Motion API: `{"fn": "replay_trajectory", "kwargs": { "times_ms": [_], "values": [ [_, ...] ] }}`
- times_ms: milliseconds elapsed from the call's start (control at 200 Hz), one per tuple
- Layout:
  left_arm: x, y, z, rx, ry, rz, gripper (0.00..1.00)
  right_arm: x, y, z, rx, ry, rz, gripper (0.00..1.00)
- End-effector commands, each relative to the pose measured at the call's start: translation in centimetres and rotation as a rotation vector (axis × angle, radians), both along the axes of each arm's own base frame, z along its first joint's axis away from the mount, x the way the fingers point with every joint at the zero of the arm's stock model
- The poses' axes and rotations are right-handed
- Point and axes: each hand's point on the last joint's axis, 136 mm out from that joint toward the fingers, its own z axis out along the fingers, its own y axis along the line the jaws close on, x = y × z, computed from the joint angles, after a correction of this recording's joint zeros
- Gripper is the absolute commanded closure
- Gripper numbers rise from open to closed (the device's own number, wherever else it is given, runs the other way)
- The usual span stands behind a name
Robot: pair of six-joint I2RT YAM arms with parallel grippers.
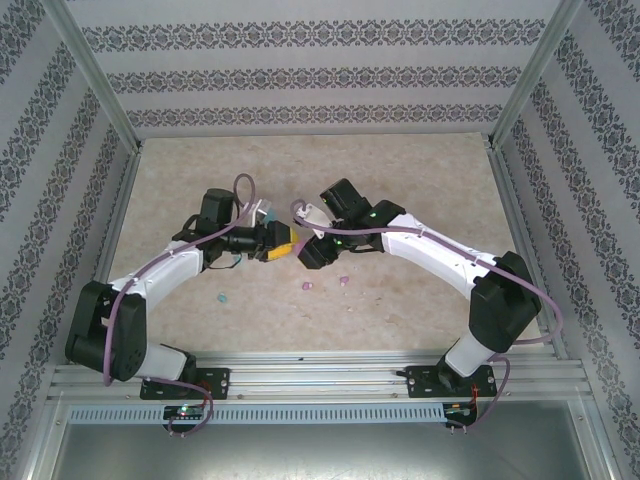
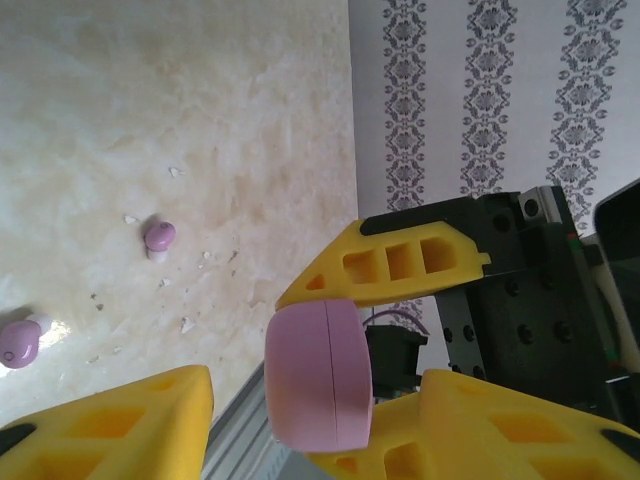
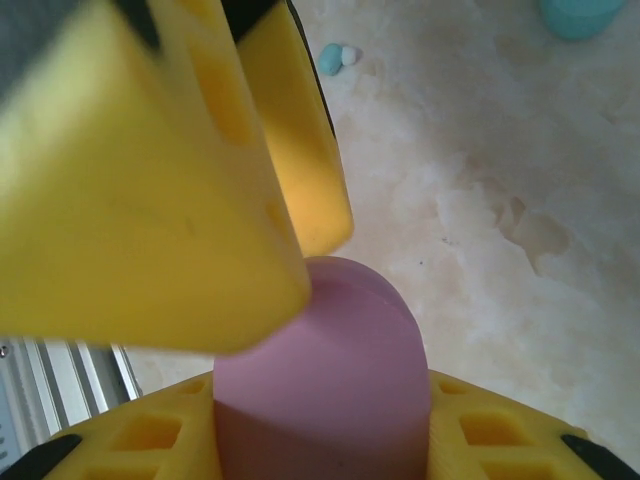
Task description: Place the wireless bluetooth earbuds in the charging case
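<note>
- Two grippers meet above the middle of the table (image 1: 420,180), and between them is the pink charging case (image 2: 318,375), lifted clear of the surface with its seam closed.
- We see the right gripper (image 3: 320,395) pinching the case from both sides.
- We see the left gripper (image 1: 282,246) with its jaws spread about the case. A gap shows on one side, and we cannot tell whether its other finger touches.
- Both pale pink earbuds (image 1: 308,286) (image 1: 343,280) lie on the table just below the grippers. A light blue earbud (image 1: 221,297) lies well apart to the left.
- We judge the step in hand to be opening the case, since nothing can go in until the lid lifts.
- We should hold the right pinch firm and low on the base, below the seam.
- We should close the left fingers on the lid half alone, then hinge it slowly, because smooth rounded plastic may squirt out.
</note>
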Motion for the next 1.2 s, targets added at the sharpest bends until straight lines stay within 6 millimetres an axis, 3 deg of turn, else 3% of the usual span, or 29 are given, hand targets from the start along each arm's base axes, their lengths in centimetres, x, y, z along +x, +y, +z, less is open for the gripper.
{"fn": "replay_trajectory", "kwargs": {
  "times_ms": [0, 240, 455, 520, 644, 994, 1194],
  "values": [
    [-0.2, -1.1, 0.4, -0.027, -0.007, -0.037, 0.44, -0.3, 0.4, 1.1, 0.049, 0.011, 0.003, 0.66],
    [-0.4, -1.8, 0.1, -0.041, 0.029, -0.057, 0.52, -0.4, 0.4, 1.3, 0.052, 0.010, 0.006, 0.66],
    [-0.2, -1.9, 0.2, -0.045, 0.037, -0.055, 0.80, -0.4, 0.2, 1.1, 0.045, 0.011, -0.003, 0.65],
    [-0.1, -1.8, 0.2, -0.042, 0.033, -0.041, 0.87, -0.1, 0.1, 1.2, 0.042, 0.006, -0.021, 0.57],
    [0.7, -1.7, 0.4, -0.037, 0.014, -0.002, 0.90, 0.3, -0.3, 2.2, 0.060, 0.004, -0.071, 0.40],
    [4.5, -0.6, 3.1, -0.118, -0.076, 0.154, 0.93, 2.5, -4.3, 5.8, 0.242, 0.074, -0.475, 0.34],
    [4.9, -0.3, 5.2, -0.122, -0.125, 0.187, 0.93, 4.1, -6.0, 6.9, 0.388, 0.189, -0.702, 0.28]
  ]
}}
